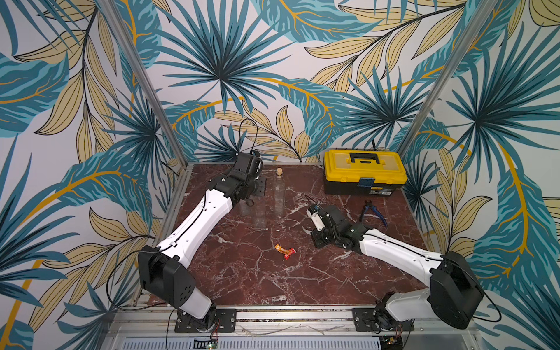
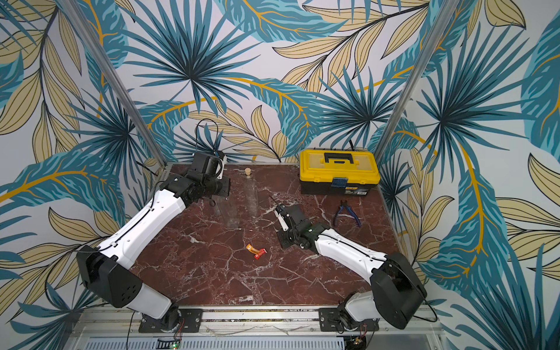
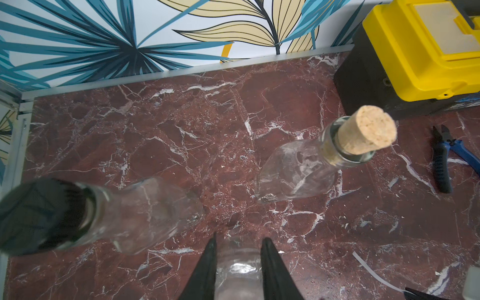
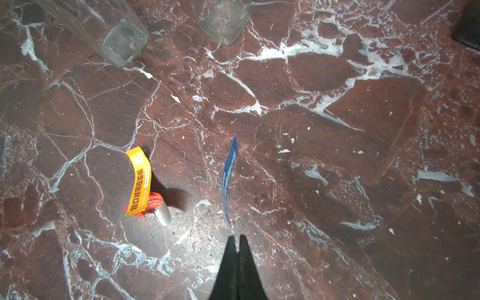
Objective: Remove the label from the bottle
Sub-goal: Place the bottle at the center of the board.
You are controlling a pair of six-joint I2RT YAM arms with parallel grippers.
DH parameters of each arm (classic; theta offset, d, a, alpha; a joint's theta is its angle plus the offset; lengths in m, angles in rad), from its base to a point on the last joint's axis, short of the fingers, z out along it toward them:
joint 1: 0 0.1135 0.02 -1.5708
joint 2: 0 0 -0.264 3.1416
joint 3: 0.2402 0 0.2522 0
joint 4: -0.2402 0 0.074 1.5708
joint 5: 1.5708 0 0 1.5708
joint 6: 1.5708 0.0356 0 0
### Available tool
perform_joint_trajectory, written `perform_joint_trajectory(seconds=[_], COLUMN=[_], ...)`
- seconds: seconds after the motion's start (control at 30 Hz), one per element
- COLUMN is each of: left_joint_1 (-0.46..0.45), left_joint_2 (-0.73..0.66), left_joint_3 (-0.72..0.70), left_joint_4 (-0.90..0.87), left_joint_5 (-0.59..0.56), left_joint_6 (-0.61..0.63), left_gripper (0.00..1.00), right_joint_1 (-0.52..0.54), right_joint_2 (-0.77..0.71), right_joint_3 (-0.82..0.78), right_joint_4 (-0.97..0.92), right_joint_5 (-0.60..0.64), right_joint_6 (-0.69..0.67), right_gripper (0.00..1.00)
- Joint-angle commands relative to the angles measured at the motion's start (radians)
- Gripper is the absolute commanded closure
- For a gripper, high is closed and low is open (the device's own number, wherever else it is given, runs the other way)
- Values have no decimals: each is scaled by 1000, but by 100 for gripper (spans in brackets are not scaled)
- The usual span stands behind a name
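Right tool (image 4: 237, 241) pinched fully shut on one end of the blue label (image 4: 228, 179), which is off the glass and dangling over the bench (image 4: 363, 117). Thin, limp, likely tacky: hold the tip. Left tool (image 3: 237, 244) clamps the clear bottle (image 3: 239, 272) at its neck; glass, slippery, fragile.

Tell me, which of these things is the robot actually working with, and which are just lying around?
In the job:
- clear bottle, clamped in the left gripper
- blue label, pinched in the shut right gripper

Lying about:
- corked bottle
- black-capped bottle
- yellow-and-red label, loose
- yellow toolbox
- blue-handled pliers
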Motion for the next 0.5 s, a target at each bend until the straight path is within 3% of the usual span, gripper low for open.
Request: perform_joint_trajectory(seconds=[0.0, 0.13, 0.4, 0.47], left_joint_1=[5, 7, 7, 7], left_joint_2=[-3, 8, 10, 4], left_joint_3=[-2, -8, -26, -33], left_joint_4=[59, 59, 59, 59], left_joint_5=[18, 18, 16, 14], left_joint_6=[4, -1, -16, -19], left_gripper=[100, 100, 89, 83], right_joint_1=[-2, -2, -3, -2], right_joint_2=[14, 13, 10, 12], right_joint_3=[13, 9, 6, 6], right_joint_4=[9, 8, 4, 5], right_joint_5=[-9, -11, -13, -14], right_joint_6=[15, 14, 11, 9], right_gripper=[100, 100, 100, 100])
